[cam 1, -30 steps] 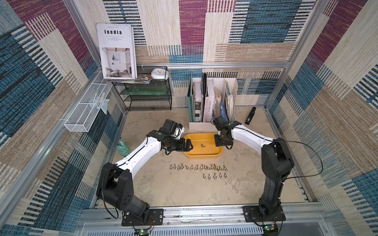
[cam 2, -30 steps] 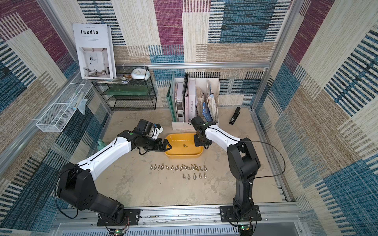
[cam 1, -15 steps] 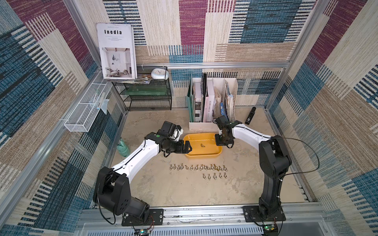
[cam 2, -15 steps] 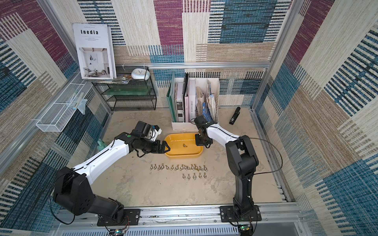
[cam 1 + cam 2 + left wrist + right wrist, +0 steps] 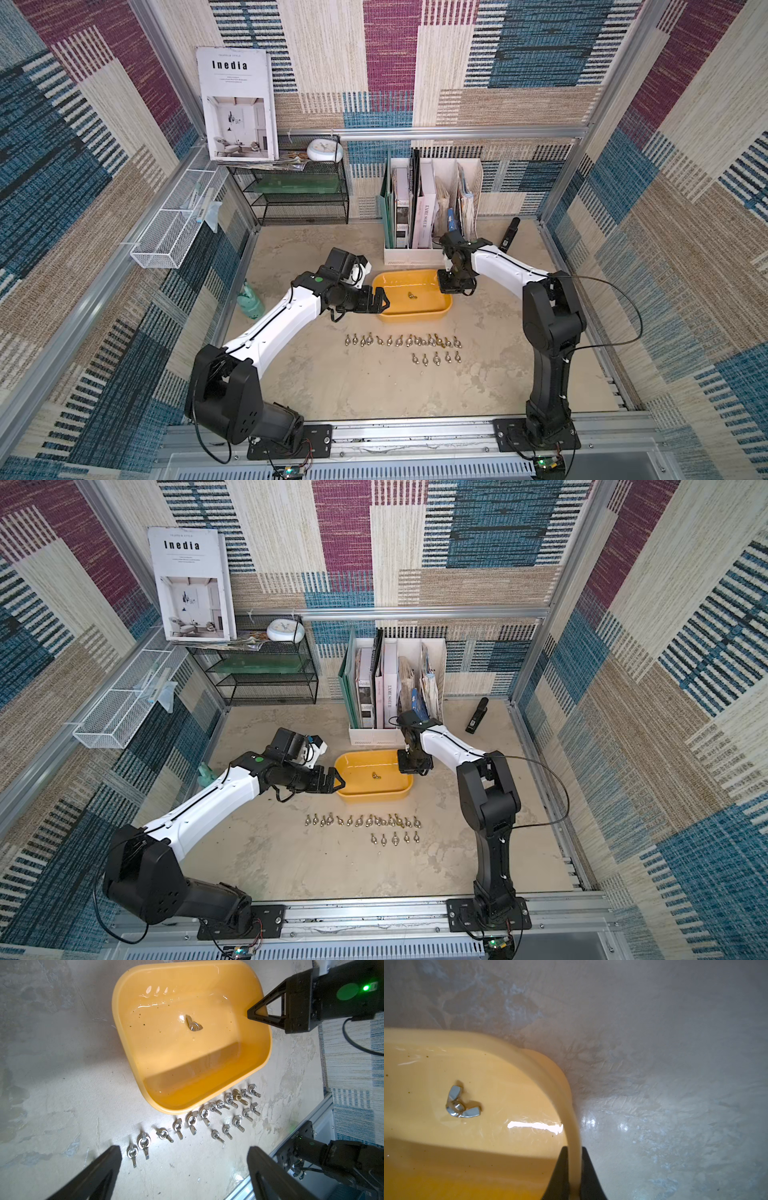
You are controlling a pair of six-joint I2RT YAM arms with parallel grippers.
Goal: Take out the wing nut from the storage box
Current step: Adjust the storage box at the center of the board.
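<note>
At storage box [image 5: 409, 318] rim: right end effector [image 5: 574, 1148] clamped there, left end effector [image 5: 184, 1148] spread.

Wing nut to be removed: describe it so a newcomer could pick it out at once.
In front of the white file holder at the back wall sits the yellow storage box. The wing nut lies alone near the middle of its floor. The other wing nuts lie in rows on the table outside the box; this is the only one inside.
</note>
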